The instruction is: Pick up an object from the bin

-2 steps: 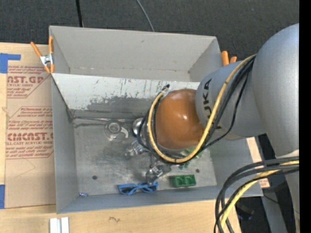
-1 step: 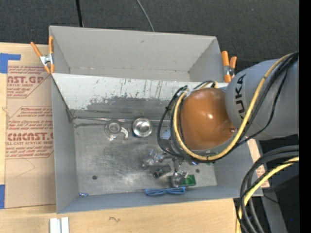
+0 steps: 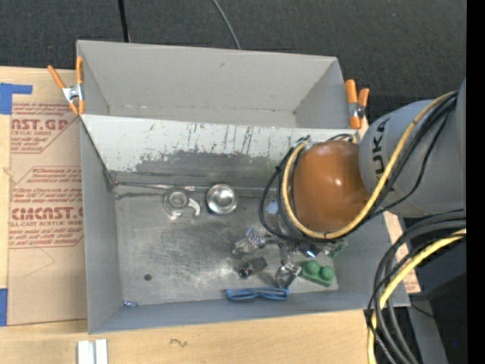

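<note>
The grey metal bin (image 3: pixel 151 271) has slanted walls, so the little things slide down and rest on its flat floor. The floor is scratched and dull, with worn marks on the back wall.

The arm (image 3: pixel 413 154) comes in from the right of the frame and bends down into the lower right part of the bin. A round, smooth orange cover (image 3: pixel 327 184) on its wrist sits right above the claw (image 3: pixel 290 268) and hides most of it. So it cannot be told how far the claw is open, or whether it has hold of anything.

The claw is low, among a small bunch of things at the lower right of the floor. Just beside it, to the right, lies a green block (image 3: pixel 319 272) that looks like hard plastic with bumps on top. Just to the left is a small dark piece (image 3: pixel 248 267), and above that a shiny crinkly bit (image 3: pixel 250 241), maybe foil or clear wrap. It is a guess that one of these is the thing to be picked, since they are nearest. Which one cannot be told.

A thin blue loop (image 3: pixel 256 295), bent like wire, lies flat near the front wall.

Well apart, in the middle left of the bin, sit a round shiny metal cap (image 3: pixel 221 198), a clear little cup (image 3: pixel 176 202) and a white curved bit (image 3: pixel 195 207) between them. They look smooth and could slip.
</note>
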`<state>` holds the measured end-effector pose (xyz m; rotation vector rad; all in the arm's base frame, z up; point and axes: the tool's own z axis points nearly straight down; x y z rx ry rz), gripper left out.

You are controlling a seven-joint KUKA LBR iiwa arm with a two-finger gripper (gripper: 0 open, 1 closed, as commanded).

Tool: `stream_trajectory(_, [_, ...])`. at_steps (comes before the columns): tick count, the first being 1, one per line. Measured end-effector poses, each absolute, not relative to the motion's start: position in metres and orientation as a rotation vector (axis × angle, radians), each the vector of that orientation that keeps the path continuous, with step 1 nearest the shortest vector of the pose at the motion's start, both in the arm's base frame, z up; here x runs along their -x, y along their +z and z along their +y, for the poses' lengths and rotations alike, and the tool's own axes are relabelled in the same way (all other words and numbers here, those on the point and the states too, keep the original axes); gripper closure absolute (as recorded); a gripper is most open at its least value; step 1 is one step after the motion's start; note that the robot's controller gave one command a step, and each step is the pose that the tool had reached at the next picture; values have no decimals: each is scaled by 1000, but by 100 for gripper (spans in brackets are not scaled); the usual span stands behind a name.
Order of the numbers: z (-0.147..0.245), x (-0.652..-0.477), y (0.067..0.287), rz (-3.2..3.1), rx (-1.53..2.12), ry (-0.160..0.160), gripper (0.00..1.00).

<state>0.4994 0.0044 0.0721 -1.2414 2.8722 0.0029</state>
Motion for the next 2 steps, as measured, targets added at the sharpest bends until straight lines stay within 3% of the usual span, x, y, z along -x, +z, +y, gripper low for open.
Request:
stream_trajectory(1, [2,-500,75,2876,1243,-4,100])
stream_trajectory(2, [0,-526,254,2807,1387,-5,100])
